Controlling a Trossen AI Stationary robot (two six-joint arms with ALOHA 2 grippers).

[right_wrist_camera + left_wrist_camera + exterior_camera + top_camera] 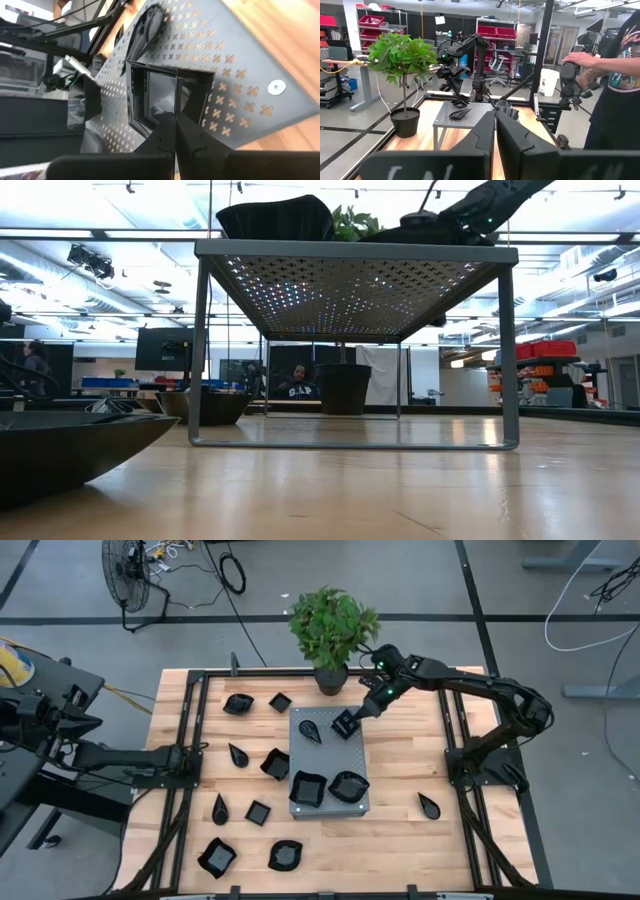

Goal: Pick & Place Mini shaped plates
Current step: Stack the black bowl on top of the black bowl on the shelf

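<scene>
The right gripper [352,720] is over the far right corner of the grey perforated slab [329,766], its fingers pinched on the rim of a small square plate [165,97] that sits at, or just above, the slab's surface. A teardrop plate [310,728] lies just to its left on the slab, and two larger dishes [328,787] sit at the near end. More mini shaped plates [250,755] are scattered over the wooden table [400,840]. They look glossy, stiff and light, probably slippery and chippable, so a grip across one raised wall seems best. The left gripper [495,131] waits at the table's left edge, fingers together.
</scene>
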